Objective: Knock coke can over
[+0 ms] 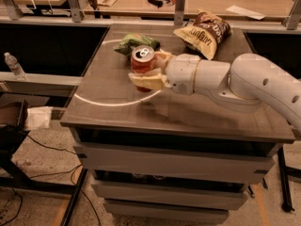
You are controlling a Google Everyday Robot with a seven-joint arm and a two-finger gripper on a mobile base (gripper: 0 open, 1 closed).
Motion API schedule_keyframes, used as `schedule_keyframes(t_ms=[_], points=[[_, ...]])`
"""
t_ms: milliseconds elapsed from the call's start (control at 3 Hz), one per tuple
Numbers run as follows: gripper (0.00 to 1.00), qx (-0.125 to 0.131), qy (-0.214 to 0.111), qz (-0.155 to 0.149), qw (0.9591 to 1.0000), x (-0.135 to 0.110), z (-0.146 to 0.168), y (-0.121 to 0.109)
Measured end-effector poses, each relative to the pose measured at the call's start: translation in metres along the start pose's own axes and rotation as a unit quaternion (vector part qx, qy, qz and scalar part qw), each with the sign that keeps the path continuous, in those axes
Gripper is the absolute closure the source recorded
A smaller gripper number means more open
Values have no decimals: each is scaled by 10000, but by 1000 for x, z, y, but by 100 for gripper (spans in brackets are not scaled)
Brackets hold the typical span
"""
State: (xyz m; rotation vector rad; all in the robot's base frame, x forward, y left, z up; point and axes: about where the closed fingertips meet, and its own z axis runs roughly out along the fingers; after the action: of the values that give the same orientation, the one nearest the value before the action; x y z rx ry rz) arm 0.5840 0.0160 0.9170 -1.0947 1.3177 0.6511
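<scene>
Camera view shows the coke can (142,62), a small red aluminium cylinder with a silver top and a pull-tab, held upright just above the grey-brown table top (188,119), over its back left part. The can is held in the air over the right part of a thin white ring (108,102) that is marked on the table. The white round arm (244,81) reaches in from the right, low over the surface. Its gripper (146,69) is at the can, and the cream-coloured fingers (148,81) lie on both sides of it: one crosses the lower front of the can, the other is behind it. They look closed on the can, so I judge that the gripper holds it by its body.

Just behind the can lies a crumpled green chip bag (134,42). A brown-and-tan chip bag (202,32) lies farther to the right, near the back edge and apart from the can.

The can is not yet knocked over, so the task is at the contact step. In my judgement the next move calls for a tilt or a sideways push, so that the can falls on its side. The free table in front and to the left seems the better direction, because the green bag behind could stop the fall. The can is round and will probably roll when it lies, so the push should be gentle, away from the table edge.
</scene>
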Motion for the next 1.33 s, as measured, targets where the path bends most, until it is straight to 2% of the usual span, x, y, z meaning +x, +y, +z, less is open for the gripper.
schedule_keyframes(t_ms=[333, 667, 1000, 1333], points=[[100, -158, -157, -1075, 9940, -23, -5, -5], [100, -485, -90, -1873, 9811, -32, -8, -3], [100, -555, -89, -1968, 9788, -33, -8, 0], [100, -530, 61, -2515, 9664, -36, -8, 1]])
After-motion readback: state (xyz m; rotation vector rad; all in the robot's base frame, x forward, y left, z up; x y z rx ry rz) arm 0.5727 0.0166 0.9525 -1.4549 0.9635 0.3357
